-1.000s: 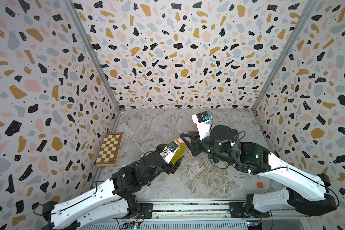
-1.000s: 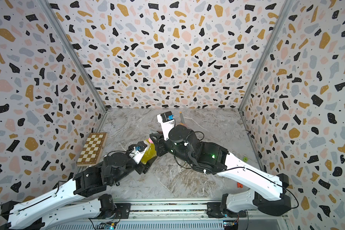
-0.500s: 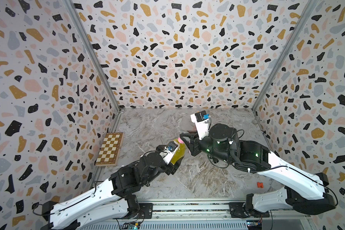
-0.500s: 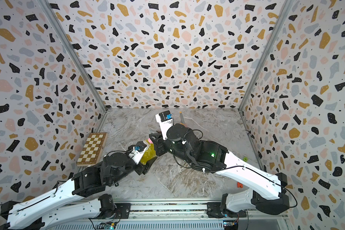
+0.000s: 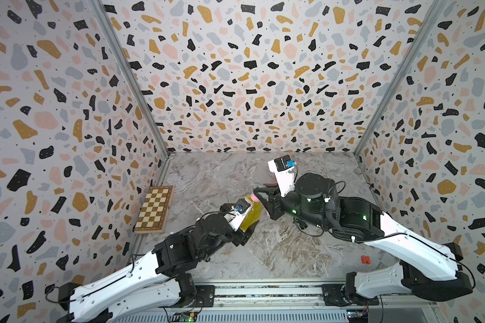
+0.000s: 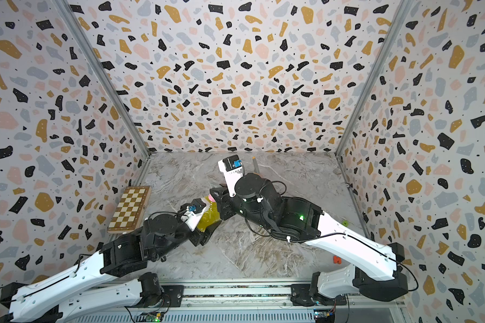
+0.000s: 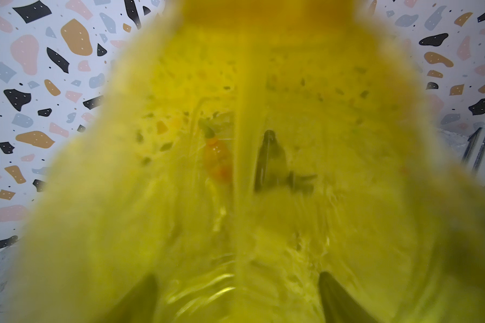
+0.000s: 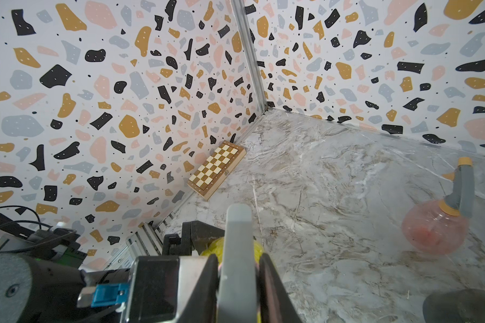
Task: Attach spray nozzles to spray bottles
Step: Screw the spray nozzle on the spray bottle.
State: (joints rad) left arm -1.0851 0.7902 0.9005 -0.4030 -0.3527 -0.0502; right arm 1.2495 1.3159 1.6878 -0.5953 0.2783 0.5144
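Bottle [image 5: 253,214] (yellow) clamped in left gripper [image 7: 235,300] | grey nozzle [image 8: 238,237] pinched in right gripper [image 8: 238,279]

- The left arm [image 5: 140,276] is extended forward and inward, toward the middle.
- The left gripper [image 5: 247,232] is closed around the yellow bottle [image 5: 253,215].
- The right arm [image 5: 403,237] is folded inward, with its wrist turned toward the left gripper.
- The right gripper [image 5: 265,202] is clamped on the grey nozzle [image 8: 238,246], at the bottle's neck.

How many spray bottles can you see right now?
2 for certain: the yellow bottle in the left gripper, and the pink bottle on the table, nozzle already on. A dark rounded shape near the pink one may be a third; others could be hidden.
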